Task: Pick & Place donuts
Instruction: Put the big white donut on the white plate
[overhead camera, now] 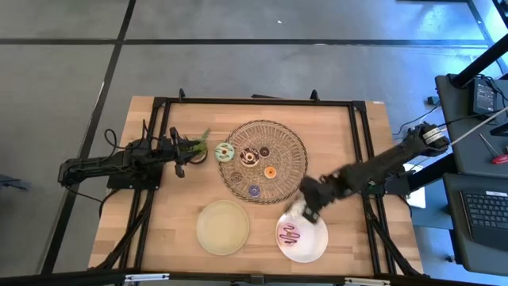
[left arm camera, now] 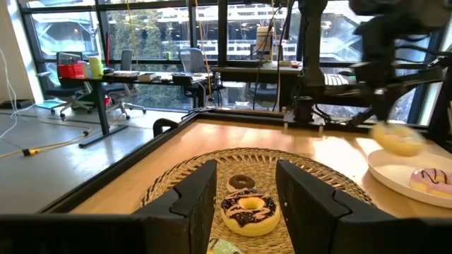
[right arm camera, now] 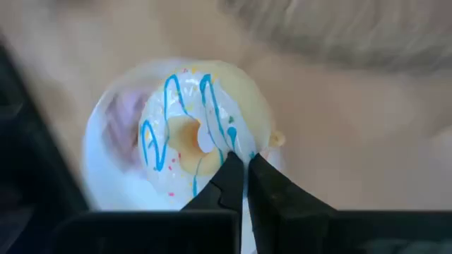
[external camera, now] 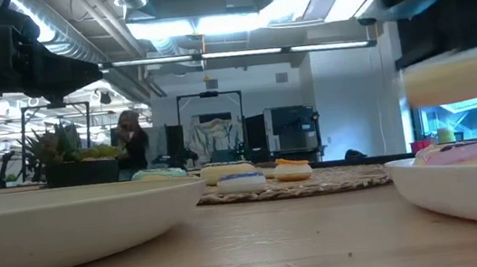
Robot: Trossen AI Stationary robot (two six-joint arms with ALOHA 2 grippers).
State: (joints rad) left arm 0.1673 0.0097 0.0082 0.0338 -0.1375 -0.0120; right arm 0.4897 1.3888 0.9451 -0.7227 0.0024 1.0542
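Ceiling strips (external camera: 207,23) glowing bright in the low view, near plates (external camera: 67,223) sitting out of focus; right wrist view smearing with motion blur — windows (left arm camera: 162,32) glaring.

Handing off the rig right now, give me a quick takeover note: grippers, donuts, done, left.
Right gripper: shut on the rim of a white donut with blue icing, held above the white plate.
Left gripper: open, idle at the mat's left edge beside the potted plant.
Done: a pink donut lies on the white plate.
Left: green donut, brown donut, orange donut, purple donut and a tiny dark one on the woven mat. Yellow plate holds nothing.
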